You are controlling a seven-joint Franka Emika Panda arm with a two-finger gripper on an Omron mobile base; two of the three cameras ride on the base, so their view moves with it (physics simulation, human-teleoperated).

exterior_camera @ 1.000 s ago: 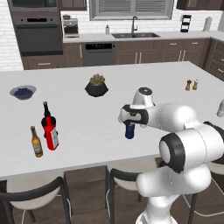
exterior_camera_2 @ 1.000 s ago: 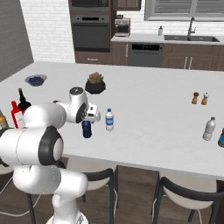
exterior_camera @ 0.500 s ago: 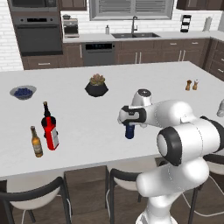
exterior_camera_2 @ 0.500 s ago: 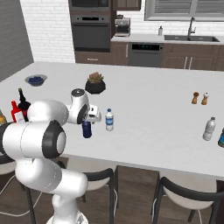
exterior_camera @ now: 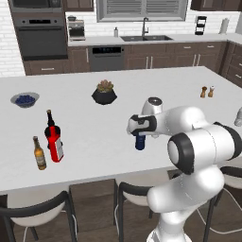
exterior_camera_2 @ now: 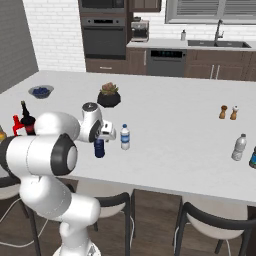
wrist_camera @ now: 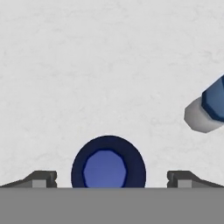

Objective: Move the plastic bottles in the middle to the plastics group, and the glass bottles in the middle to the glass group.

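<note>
Pincer (wrist_camera: 109,179): released, jaws spread wide, 1 fingertip (wrist_camera: 41,178) on each side of the small dark-blue bottle (wrist_camera: 108,164), neither pad touching it; pointed straight down over the cap, judged a line-up for a top-down grasp not yet made. Small dark-blue bottle: upright on the white island counter (exterior_camera: 94,123), near its front edge, directly beneath the hand. Clear water bottle (exterior_camera_2: 125,137): upright just beside the blue one, on the side toward the shakers, apart from it; judged next in the queue for the plastics side. Arm: white, folded tight, elbow high, forearm reaching across toward the counter middle, wrist bent down. Pale bottle (exterior_camera_2: 239,147): far right of the counter, marking the plastics group; well apart, so a long carry is likely. Red flat bottle (exterior_camera: 56,144), dark round bottle (exterior_camera: 49,124) and beer bottle (exterior_camera: 39,153): clustered at the far left. Salt and pepper shakers (exterior_camera: 207,91), potted plant (exterior_camera: 104,91), blue bowl (exterior_camera: 24,99): further back, uninvolved.
</note>
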